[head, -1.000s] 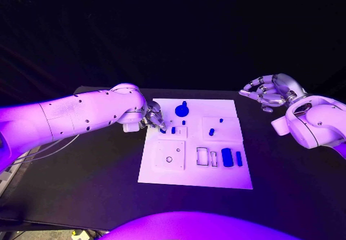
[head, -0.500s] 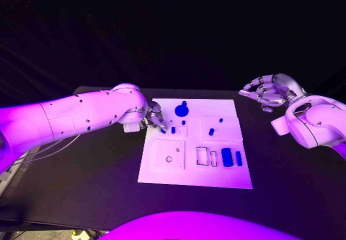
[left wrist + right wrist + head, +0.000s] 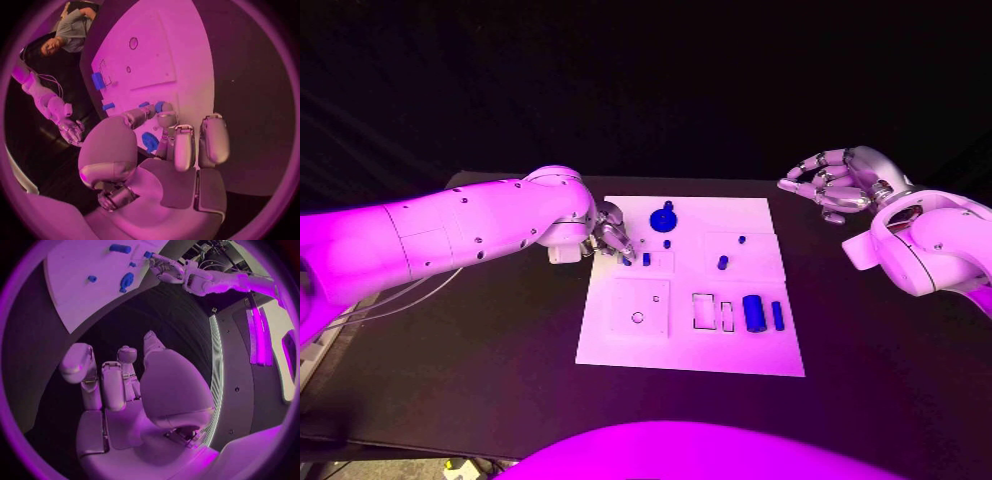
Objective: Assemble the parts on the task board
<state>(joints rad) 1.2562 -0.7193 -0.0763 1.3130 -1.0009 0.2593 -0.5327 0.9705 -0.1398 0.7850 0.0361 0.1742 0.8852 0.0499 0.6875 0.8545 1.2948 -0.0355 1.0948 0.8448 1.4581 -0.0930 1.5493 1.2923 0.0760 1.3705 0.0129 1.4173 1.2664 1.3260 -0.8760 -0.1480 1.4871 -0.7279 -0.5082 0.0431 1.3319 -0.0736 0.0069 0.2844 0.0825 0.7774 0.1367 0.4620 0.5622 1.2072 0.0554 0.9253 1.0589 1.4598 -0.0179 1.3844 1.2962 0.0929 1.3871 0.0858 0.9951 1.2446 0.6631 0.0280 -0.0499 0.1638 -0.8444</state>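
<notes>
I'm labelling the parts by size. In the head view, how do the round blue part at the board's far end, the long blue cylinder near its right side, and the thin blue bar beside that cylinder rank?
1. Round blue part and long blue cylinder: look alike, not ranked.
2. Thin blue bar: smallest.

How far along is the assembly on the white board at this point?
Early, by the look of it. On the white task board, the blue oblong part and the slim blue bar lie loose beside the rectangular slots, and the round blue knobbed part sits near the far edge. The left hand has its fingertips at a small blue peg; whether it grips is unclear. The right hand hovers off the board, holding nothing.
</notes>
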